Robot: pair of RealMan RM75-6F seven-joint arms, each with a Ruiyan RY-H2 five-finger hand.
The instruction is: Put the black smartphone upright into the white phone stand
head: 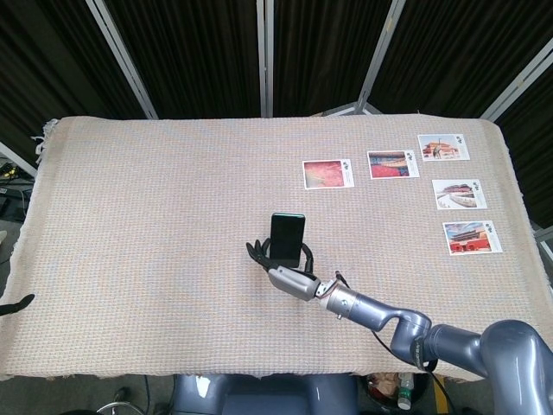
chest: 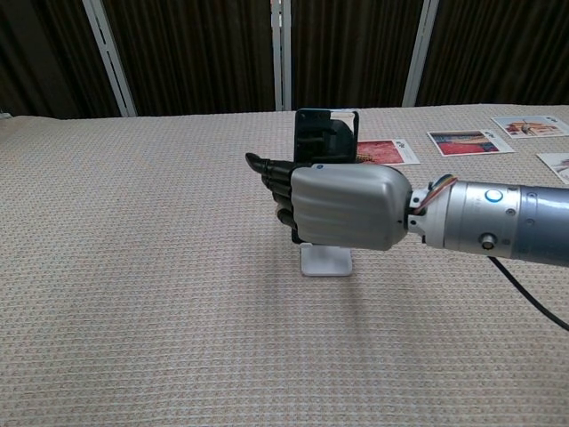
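Observation:
My right hand (head: pixel 285 275) grips the black smartphone (head: pixel 288 235) upright, near the middle of the table. In the chest view the back of the hand (chest: pixel 342 206) faces the camera and its dark fingers wrap around the phone (chest: pixel 325 133), whose top sticks up above the knuckles. The white phone stand (chest: pixel 325 260) sits on the cloth directly below the hand, with only its base showing. The hand hides the phone's lower end, so I cannot tell whether it sits in the stand. The head view does not show the stand.
Several picture postcards (head: pixel 328 173) lie at the back right of the woven tablecloth (head: pixel 130 216). A dark sliver (head: pixel 15 303) pokes in at the left edge; I cannot tell what it is. Dark curtains stand behind the table.

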